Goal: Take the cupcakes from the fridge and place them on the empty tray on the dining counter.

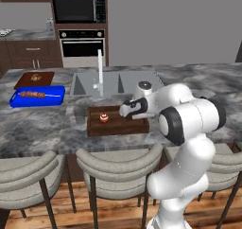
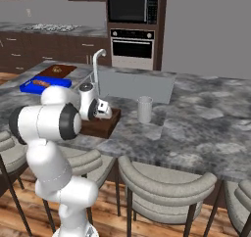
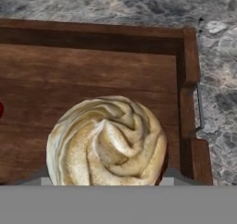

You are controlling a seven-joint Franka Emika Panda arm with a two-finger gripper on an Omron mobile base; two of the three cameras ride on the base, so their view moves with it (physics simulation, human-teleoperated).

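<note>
Closest to the lens is the tan swirl-frosted cupcake in a dark wrapper [image 3: 107,142], sitting right in the gap of the gripper [image 1: 124,110]. The jaws are spread about as wide as the frosting. Honestly I can't tell if they're pinching it or have let go.

Under the jaws is the dark brown wooden rectangular tray with the low rim [image 3: 92,65]. The gripper hangs low over the end of the tray near one short rim.

Further along the same tray, apart from the jaws, is the little red-topped cupcake [image 1: 104,118].

The tray rests on the grey marbled stone dining counter [image 3: 222,98]. Beyond the gripper is the tall pale faucet [image 1: 100,72], and well off to the side a bright blue tray [image 1: 37,96].
</note>
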